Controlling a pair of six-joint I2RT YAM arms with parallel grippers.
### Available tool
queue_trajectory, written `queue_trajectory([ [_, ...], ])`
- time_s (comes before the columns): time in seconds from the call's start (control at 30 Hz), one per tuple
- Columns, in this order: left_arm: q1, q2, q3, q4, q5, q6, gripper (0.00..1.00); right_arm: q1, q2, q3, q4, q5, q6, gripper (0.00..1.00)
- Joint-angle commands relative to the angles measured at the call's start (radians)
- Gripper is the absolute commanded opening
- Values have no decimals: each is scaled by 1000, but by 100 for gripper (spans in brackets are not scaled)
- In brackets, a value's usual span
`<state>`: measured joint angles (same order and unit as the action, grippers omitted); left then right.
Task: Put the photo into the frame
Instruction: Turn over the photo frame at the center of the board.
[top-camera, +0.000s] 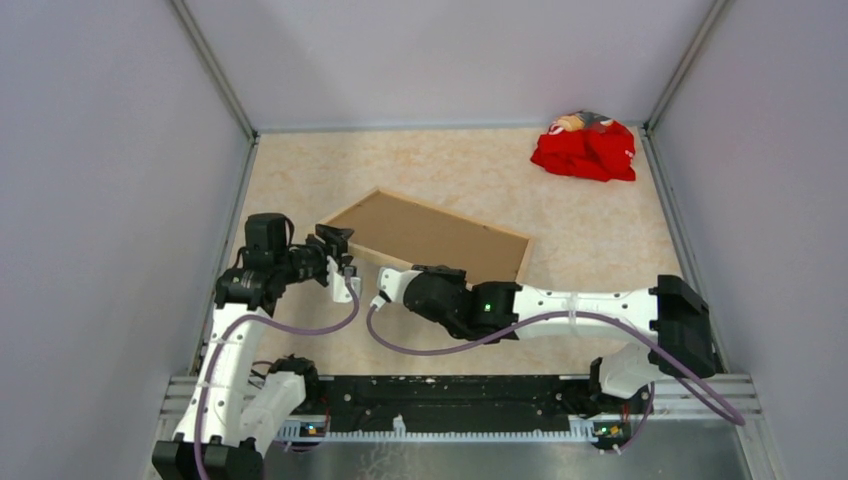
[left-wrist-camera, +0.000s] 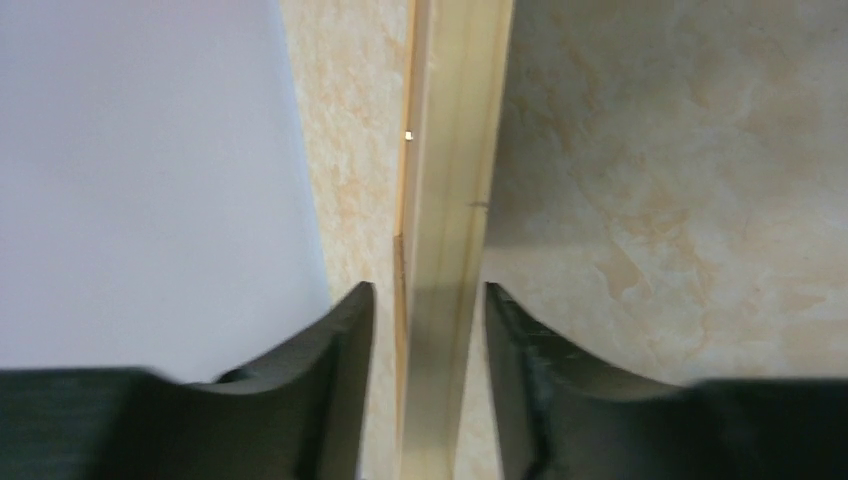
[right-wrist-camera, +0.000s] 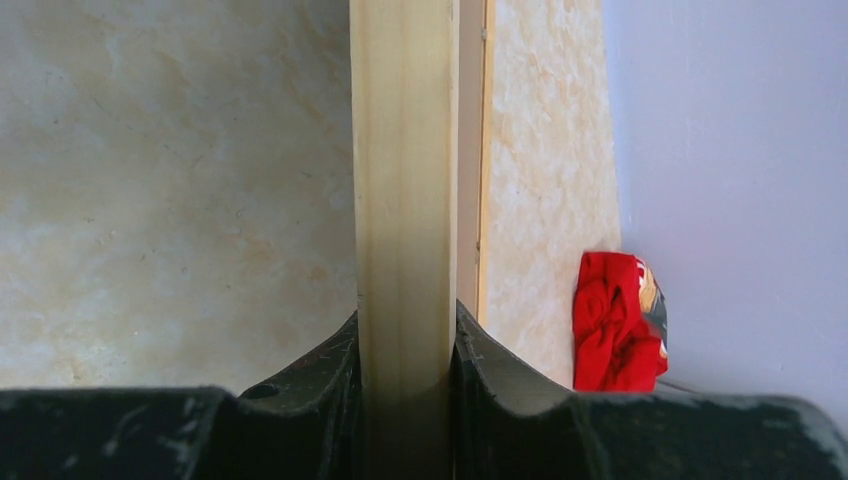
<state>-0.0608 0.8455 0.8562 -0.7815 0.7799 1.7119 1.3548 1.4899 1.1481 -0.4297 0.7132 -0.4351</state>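
Note:
The frame (top-camera: 455, 214), thin light wood, is held up at an angle over the middle of the table with a plain brown board face up. My right gripper (top-camera: 385, 284) is shut on its near edge; in the right wrist view the wooden rail (right-wrist-camera: 405, 150) is pressed between both fingers (right-wrist-camera: 335, 370). My left gripper (top-camera: 345, 264) is at the frame's left corner. In the left wrist view its jaws stand open around the rail (left-wrist-camera: 450, 200), with a gap on each side. The photo is not in view.
A crumpled red cloth (top-camera: 585, 148) lies at the back right corner, also seen as the red cloth (right-wrist-camera: 612, 325) in the right wrist view. Grey walls (top-camera: 120, 200) enclose the table on the left, back and right.

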Motion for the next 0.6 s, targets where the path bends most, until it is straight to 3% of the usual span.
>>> queue_trajectory([
  [0.0,1,-54,-12,138,81,-183,74,2,-16,112,84,48,-4,3],
  [0.07,1,-68,-14,195,70,-298,97,-20,-12,175,41,2,47,2],
  [0.4,92,95,206,393,18,-948,99,-330,99,651,-358,-458,403,0],
  [0.57,177,209,365,364,80,-1173,99,-540,59,558,-332,-738,596,0],
])
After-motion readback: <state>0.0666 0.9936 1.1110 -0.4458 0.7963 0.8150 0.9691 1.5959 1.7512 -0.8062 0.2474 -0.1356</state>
